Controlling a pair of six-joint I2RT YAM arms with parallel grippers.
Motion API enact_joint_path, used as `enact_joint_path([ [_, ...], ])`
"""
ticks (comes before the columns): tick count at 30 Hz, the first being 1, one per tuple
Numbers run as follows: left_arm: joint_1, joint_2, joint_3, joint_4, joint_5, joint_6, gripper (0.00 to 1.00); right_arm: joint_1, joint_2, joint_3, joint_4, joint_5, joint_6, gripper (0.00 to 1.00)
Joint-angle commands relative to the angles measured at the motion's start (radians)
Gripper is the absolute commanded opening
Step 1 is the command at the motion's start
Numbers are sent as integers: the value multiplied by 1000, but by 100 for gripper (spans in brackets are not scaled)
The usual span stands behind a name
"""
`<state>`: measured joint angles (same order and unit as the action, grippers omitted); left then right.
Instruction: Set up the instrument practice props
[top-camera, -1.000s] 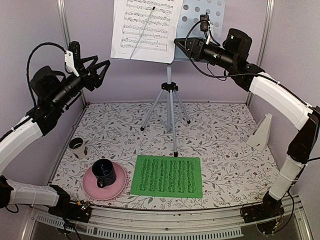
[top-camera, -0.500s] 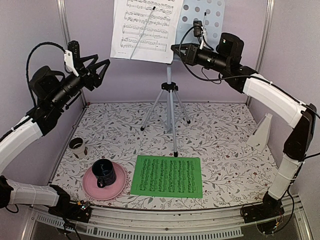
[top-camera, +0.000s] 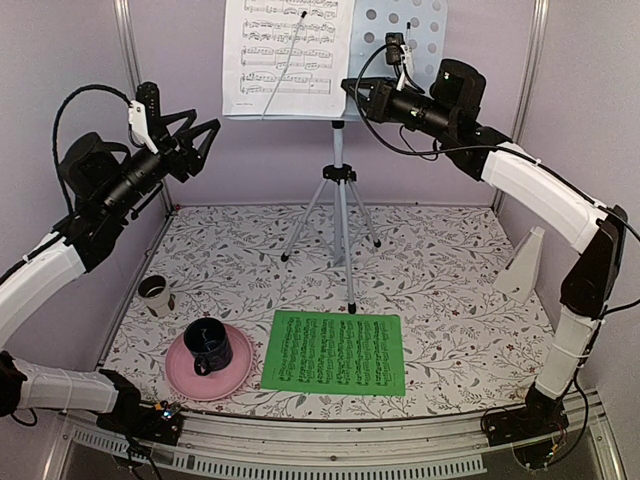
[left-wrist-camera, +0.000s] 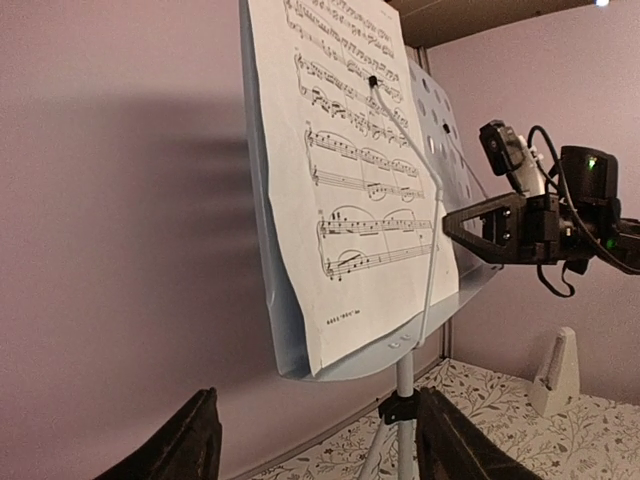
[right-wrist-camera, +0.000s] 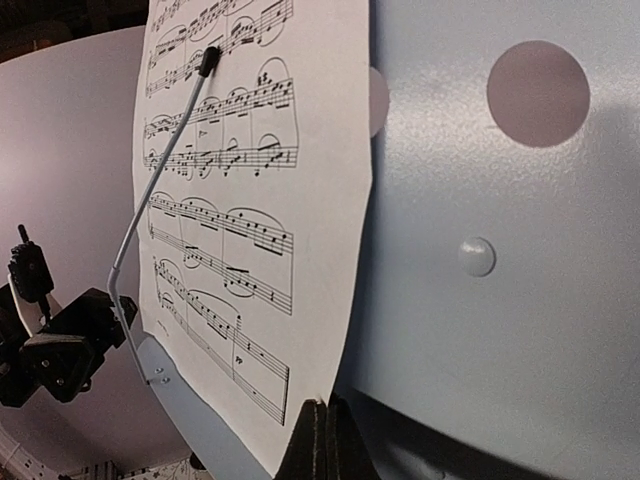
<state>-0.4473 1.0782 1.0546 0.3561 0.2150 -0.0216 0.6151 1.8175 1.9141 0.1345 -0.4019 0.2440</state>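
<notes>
The pale-blue perforated music stand stands on its silver tripod at the back centre. The white sheet of music rests on its left half under a thin wire arm; it also shows in the left wrist view and the right wrist view. My right gripper is shut on the sheet's lower right corner, against the stand's desk. My left gripper is open and empty, held high left of the stand. The green sheet of music lies flat at the front. The white pyramid metronome stands at the right.
A dark mug sits on a pink plate at the front left. A small beige cup stands behind it near the left wall. Purple walls close in the back and both sides. The tripod legs spread over the floral mat.
My right gripper has moved left along the stand. The white sheet has shifted upward and now hangs straighter. The left arm has not moved.
</notes>
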Motion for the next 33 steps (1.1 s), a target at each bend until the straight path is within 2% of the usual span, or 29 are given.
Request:
enact_joint_path([
  [1,-11,-3,-4,32,-9,15,67,0,32,57,30,32,-31,0],
  [6,-11,-2,-3,31,-9,17,67,1,35,58,31,40,-57,0],
  [11,-11,-5,-14,27,-11,16,70,1,15,42,30,30,-67,27],
  [15,-11,-17,-36,19,-21,20,71,5,-36,-1,37,12,-67,39],
  [20,-11,-46,-84,-4,-33,14,73,14,-124,-94,72,17,-86,59],
  [25,-13,-92,-155,-54,-59,0,74,14,-238,-218,70,104,-126,75],
  [28,-17,-123,-213,-89,-68,-22,74,12,-329,-323,64,142,-144,80],
  [33,-48,-149,-335,-103,-32,-59,72,13,-488,-541,9,152,-131,81],
])
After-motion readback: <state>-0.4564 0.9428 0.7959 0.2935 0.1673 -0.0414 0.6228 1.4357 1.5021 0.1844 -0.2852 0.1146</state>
